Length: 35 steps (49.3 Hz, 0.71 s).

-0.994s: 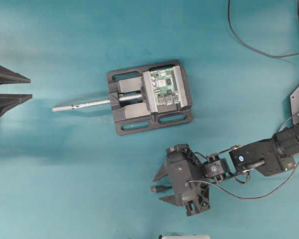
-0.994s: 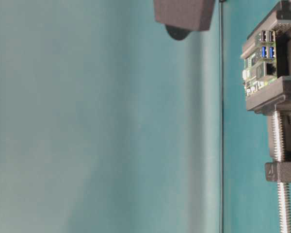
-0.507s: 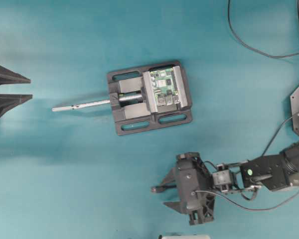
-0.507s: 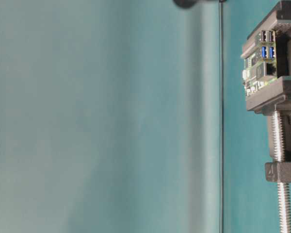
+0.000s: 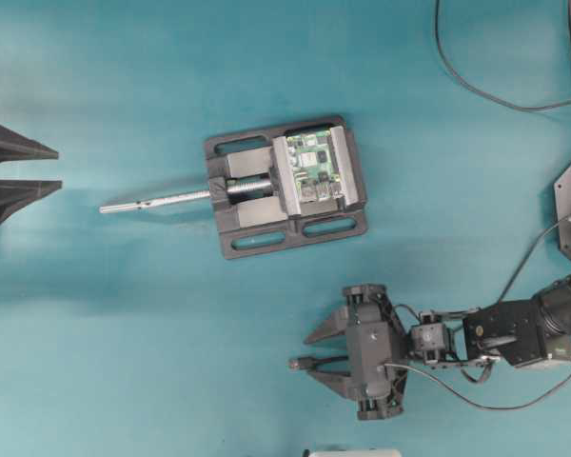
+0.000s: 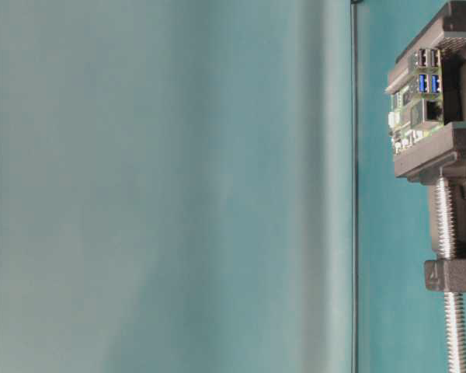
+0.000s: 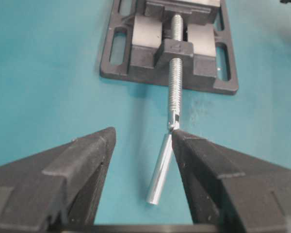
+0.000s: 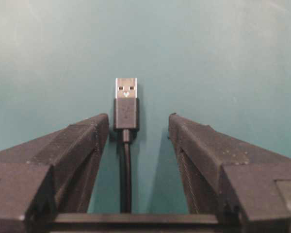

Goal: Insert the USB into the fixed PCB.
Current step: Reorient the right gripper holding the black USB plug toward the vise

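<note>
We see the USB [image 8: 125, 103] lying flat on the teal table [image 5: 124, 362] at the lower middle of the overhead frame, its cable running back between the right gripper [image 8: 137, 127] fingers, which stand apart on either side without touching it. Compared with a second ago, that gripper has swung lower and squared up behind the plug. The fixed PCB [image 5: 317, 167] sits clamped in the vise [image 5: 284, 186] at centre. The left gripper [image 7: 142, 141] waits with jaws apart at the left edge.

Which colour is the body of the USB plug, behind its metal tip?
Black. The USB shows best in the right wrist view.
</note>
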### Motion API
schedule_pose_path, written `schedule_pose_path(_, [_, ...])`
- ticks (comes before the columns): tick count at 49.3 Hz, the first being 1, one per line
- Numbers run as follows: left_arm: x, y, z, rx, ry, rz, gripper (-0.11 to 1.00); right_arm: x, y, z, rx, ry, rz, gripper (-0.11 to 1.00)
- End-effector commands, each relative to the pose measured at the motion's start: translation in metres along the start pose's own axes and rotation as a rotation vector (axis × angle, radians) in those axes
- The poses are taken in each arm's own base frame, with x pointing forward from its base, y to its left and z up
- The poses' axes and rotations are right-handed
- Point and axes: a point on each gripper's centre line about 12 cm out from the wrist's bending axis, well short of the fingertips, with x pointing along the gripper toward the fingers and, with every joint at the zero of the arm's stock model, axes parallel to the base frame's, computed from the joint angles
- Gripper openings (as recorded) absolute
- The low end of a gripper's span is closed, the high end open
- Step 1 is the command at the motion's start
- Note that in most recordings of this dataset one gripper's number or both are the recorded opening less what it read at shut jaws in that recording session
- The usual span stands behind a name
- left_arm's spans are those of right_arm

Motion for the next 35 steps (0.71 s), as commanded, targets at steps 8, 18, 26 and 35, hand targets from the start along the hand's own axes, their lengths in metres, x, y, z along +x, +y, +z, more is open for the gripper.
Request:
schedule_pose_path(8, [0.001,0.0,0.003,0.018,-0.002,0.001,0.72,0.001,0.0,0.008,0.013,-0.019,-0.002,0.63])
schedule_pose_path(18, [0.001,0.0,0.003,0.018,-0.006,0.001,0.72,-0.002,0.001,0.004,0.014,0.023,0.011,0.5])
schedule_pose_path(26, [0.001,0.0,0.003,0.017,-0.005,0.003,0.72,-0.004,0.001,-0.003,0.005,0.06,0.019,0.28])
schedule_pose_path(35, [0.001,0.005,-0.001,0.001,-0.019,0.026,0.72,-0.005,0.0,-0.005,0.002,0.062,0.016,0.3])
